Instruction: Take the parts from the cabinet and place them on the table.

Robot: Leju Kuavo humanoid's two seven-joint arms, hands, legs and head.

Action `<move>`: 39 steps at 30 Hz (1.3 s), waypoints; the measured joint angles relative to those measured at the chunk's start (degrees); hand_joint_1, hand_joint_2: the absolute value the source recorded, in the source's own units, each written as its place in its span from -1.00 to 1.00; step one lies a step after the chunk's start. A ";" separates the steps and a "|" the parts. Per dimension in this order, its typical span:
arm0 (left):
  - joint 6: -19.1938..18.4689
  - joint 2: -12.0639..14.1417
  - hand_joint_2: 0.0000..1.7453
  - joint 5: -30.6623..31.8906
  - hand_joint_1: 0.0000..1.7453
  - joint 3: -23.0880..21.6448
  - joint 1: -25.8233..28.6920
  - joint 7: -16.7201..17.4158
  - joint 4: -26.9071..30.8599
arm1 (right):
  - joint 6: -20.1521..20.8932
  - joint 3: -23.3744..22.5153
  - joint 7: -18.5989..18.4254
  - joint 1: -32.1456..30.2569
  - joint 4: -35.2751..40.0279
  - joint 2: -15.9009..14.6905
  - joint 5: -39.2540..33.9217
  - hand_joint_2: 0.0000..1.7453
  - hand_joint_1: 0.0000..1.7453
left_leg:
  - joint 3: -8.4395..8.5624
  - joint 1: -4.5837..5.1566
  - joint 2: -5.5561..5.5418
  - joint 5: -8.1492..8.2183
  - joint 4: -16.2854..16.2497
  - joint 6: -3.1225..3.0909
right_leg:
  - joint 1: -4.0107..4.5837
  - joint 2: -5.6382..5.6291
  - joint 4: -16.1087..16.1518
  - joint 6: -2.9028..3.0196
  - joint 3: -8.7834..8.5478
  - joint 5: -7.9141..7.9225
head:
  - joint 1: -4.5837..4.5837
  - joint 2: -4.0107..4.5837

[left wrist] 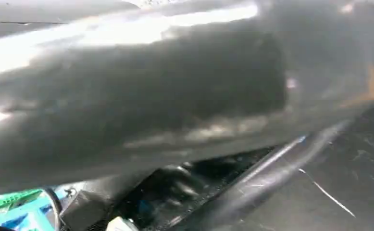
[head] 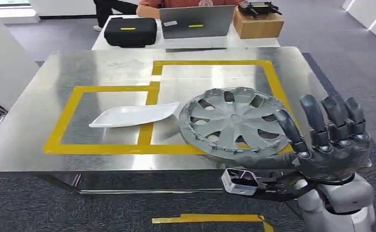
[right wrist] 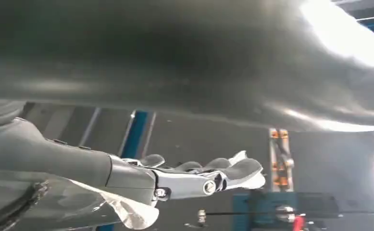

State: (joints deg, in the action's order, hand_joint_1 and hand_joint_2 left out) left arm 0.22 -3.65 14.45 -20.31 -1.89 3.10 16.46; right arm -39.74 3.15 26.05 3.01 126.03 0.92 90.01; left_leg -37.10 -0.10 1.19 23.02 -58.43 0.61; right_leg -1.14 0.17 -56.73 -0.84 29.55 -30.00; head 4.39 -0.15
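Hubcap (head: pixel 235 122), grey and spoked, lies flat on the steel table (head: pixel 104 67) in the head view, over the near right corner of the yellow tape outline (head: pixel 104 89), its near rim just short of the table's front edge. The right hand (head: pixel 328 140) stands just beside the hubcap's right rim with its dark fingers (head: pixel 316 118) raised and spread apart, grasping nothing; the thumb reaches toward the rim's near edge, and whether it touches there is hard to tell. A white tray-like part (head: pixel 133 116) lies on the far side of the hubcap from the fingers, its tip almost at the rim. Beyond the table stand a black case (head: pixel 129 30), a laptop (head: pixel 195 21) and a cardboard box (head: pixel 257 21), with a person behind them cut off by the picture's edge. The left wrist view is heavily blurred: a broad dark grey surface crosses it, with unclear dark parts beneath, and the left hand's state cannot be told. In the right wrist view, the right hand (right wrist: pixel 194 175) stretches out from its grey cover with fingers (right wrist: pixel 243 168) extended and loose, holding nothing; a large grey blurred surface hangs close beside them, too smeared to name.
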 joint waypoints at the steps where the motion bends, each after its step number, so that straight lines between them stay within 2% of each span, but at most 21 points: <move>1: 0.00 0.02 -1.00 -0.09 -1.00 0.00 0.04 0.00 0.00 | 0.00 -0.04 -0.02 -0.09 -0.17 0.11 0.02 -1.00 -1.00 | -0.77 -0.03 -0.42 3.48 -2.36 0.29 | 0.00 -0.07 -0.01 0.40 0.24 0.54 | 0.00 0.00; 3: 0.00 0.02 -1.00 -0.22 -1.00 -0.02 0.05 0.00 0.00 | 0.00 -0.20 -0.11 -0.23 -0.52 0.22 0.02 -1.00 -1.00 | -3.18 -0.10 -0.67 10.18 -11.27 0.70 | 0.07 -0.16 -0.17 0.55 1.40 1.74 | -0.09 0.00; 5: 0.02 0.02 -1.00 -0.42 -1.00 -0.04 0.03 0.00 0.00 | 0.00 -0.77 -0.22 -0.59 -1.12 0.30 0.02 -1.00 -1.00 | -3.89 -0.10 -0.71 12.50 -17.47 0.70 | 0.23 -0.21 -0.33 0.52 2.75 2.67 | -0.09 0.00; 7: 0.02 0.00 -1.00 -0.57 -1.00 -0.07 0.03 0.00 0.00 | 0.00 -1.09 -0.26 -0.82 -1.55 0.30 0.02 -1.00 -1.00 | 0.08 -0.10 -0.75 9.97 -13.36 0.32 | 0.38 -0.26 -0.59 0.47 4.06 3.46 | -0.09 0.00; 9: 0.04 0.04 -1.00 -0.57 -1.00 -0.09 -0.03 0.00 0.00 | -0.02 -1.38 -0.30 -0.88 -1.79 0.52 0.02 -1.00 -1.00 | 7.46 -0.03 -1.12 6.90 -2.37 -0.57 | 0.49 -0.50 -0.65 0.33 4.77 4.19 | -0.11 0.00; 10: 0.13 0.24 -1.00 -0.57 -1.00 -0.11 -0.18 0.00 0.00 | -0.02 -1.53 -0.33 -0.92 -1.88 0.61 0.02 -1.00 -1.00 | 10.01 0.14 -1.70 8.06 1.99 -1.14 | 0.61 -0.51 -0.68 0.04 5.06 4.54 | -0.04 0.00; 14: 0.26 0.20 -1.00 -0.74 -1.00 -0.24 -0.23 0.04 0.00 | -0.02 -2.56 -0.35 -1.31 -2.49 0.96 0.02 -1.00 -1.00 | 9.14 0.74 -1.56 6.23 2.34 -1.94 | 0.30 -0.59 -0.07 -1.64 5.32 6.32 | -0.15 0.00; 15: 0.26 0.06 -1.00 -0.74 -1.00 -0.28 -0.26 0.04 0.00 | -0.04 -2.84 -0.37 -1.42 -2.64 1.00 0.02 -1.00 -1.00 | 8.76 0.19 -1.04 5.24 3.10 -2.48 | 0.12 -0.68 -0.56 -1.81 5.67 5.61 | -0.20 0.00; 16: 0.28 0.24 -1.00 -0.76 -1.00 -0.28 -0.33 0.04 0.00 | -0.02 -3.19 -0.37 -1.50 -2.78 1.00 0.00 -1.00 -1.00 | 8.16 0.32 -0.90 4.67 3.21 -2.93 | 0.18 -0.48 -1.98 -1.99 6.65 2.94 | -0.09 0.00; 19: 0.50 0.24 -1.00 -0.96 -1.00 -0.33 -0.37 0.09 0.00 | -0.02 -4.85 -0.35 -2.21 -3.54 1.53 0.00 -1.00 -1.00 | 5.57 0.55 -0.71 2.81 3.10 -3.43 | 0.15 -0.47 -14.46 -2.45 10.20 -6.36 | 0.09 0.00; 20: 0.68 0.22 -1.00 -1.20 -1.00 -0.33 -0.33 0.22 0.00 | -0.02 -5.71 -0.55 -2.72 -3.89 1.70 0.00 -1.00 -1.00 | 4.57 0.63 -0.62 2.13 3.00 -3.41 | 0.18 -0.47 -17.88 -2.54 10.67 -7.05 | 0.18 0.00; 21: 1.03 0.20 -1.00 -1.42 -1.00 -0.35 -0.28 0.24 0.00 | -0.02 -6.69 -1.07 -3.34 -4.31 1.99 0.00 -1.00 -1.00 | 3.67 0.68 -0.55 1.50 2.91 -3.34 | 0.18 -0.46 -18.72 -2.55 9.97 -5.74 | 0.11 0.00; 22: 1.33 0.20 -1.00 -1.79 -1.00 -0.35 -0.24 0.24 0.00 | -0.02 -7.54 -1.69 -3.90 -4.66 2.21 0.00 -1.00 -1.00 | 2.96 0.68 -0.50 1.02 2.81 -3.27 | 0.18 -0.46 -17.61 -2.58 8.44 -3.82 | 0.11 0.00; 24: 1.75 0.15 -1.00 -2.29 -1.00 -0.42 -0.09 0.24 0.00 | -0.02 -9.79 -3.84 -5.48 -5.40 2.69 0.00 -1.00 -1.00 | 1.17 0.66 -0.50 0.07 2.10 -2.93 | 0.14 -0.19 -8.31 -2.51 1.32 0.38 | 0.13 0.00; 26: 1.62 0.22 -1.00 -2.25 -1.00 -0.42 -0.01 0.24 0.00 | -0.04 -11.24 -6.13 -6.84 -5.90 2.99 0.00 -1.00 -1.00 | 0.18 0.98 -0.53 -0.52 1.04 -2.32 | 0.42 0.37 1.61 -2.31 -5.60 -2.41 | 0.20 0.00; 30: 1.70 0.74 -1.00 -2.23 -1.00 -0.55 0.69 0.04 -0.06 | -0.09 -14.03 -16.02 -11.83 -9.67 3.36 0.00 -1.00 -1.00 | -0.09 0.75 -0.51 -2.04 1.11 -1.11 | 0.56 0.36 2.03 -0.47 -3.85 -1.91 | 0.15 0.00; 32: 2.08 0.90 -1.00 -2.47 -1.00 -0.63 1.03 0.04 -0.07 | -0.07 -14.40 -19.47 -13.74 -11.54 3.36 0.00 -1.00 -1.00 | -1.25 0.51 -0.79 3.67 -2.23 -0.35 | 0.39 0.50 1.94 0.57 -2.75 -0.80 | -0.17 0.00; 34: 2.14 1.01 -1.00 -2.47 -1.00 -0.77 1.17 0.02 -0.07 | -0.09 -14.73 -20.29 -14.91 -12.55 3.36 0.02 -1.00 -1.00 | -3.00 0.21 -0.79 10.15 -10.91 0.13 | 0.49 0.47 1.77 0.74 -2.08 0.34 | -0.20 0.00; 35: 2.23 1.03 -1.00 -2.47 -1.00 -0.81 1.16 -0.02 -0.07 | -0.02 -14.80 -21.76 -15.50 -13.37 3.36 0.00 -1.00 -1.00 | -3.62 0.19 -0.79 11.65 -14.98 0.18 | 0.54 0.42 1.53 0.67 -1.24 0.90 | -0.26 0.00; 37: 2.77 0.98 -1.00 -2.62 -1.00 -0.85 1.22 -0.02 -0.07 | 1.22 -14.77 -27.63 -17.21 -15.53 3.17 -1.93 -1.00 -1.00 | -1.78 0.18 -0.81 9.74 -15.72 0.05 | 0.58 0.46 0.84 0.63 0.49 1.66 | -0.24 0.00; 39: 3.96 0.90 -1.00 -2.71 -1.00 -0.87 1.51 0.00 -0.07 | 3.61 -14.99 -31.89 -18.99 -18.08 2.71 -9.07 -1.00 -1.00 | 4.39 0.22 -0.91 6.26 -6.95 -0.48 | 0.63 0.45 0.20 0.49 1.83 2.14 | -0.24 0.00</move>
State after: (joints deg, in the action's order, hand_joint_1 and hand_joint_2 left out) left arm 4.18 -2.75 11.74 -21.18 -0.38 3.10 16.39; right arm -36.12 -11.85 -5.84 -15.97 107.95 3.63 80.94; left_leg -32.71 0.12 0.28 29.28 -65.38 0.13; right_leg -0.51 0.63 -56.52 -0.36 31.38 -27.87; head 4.15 -0.15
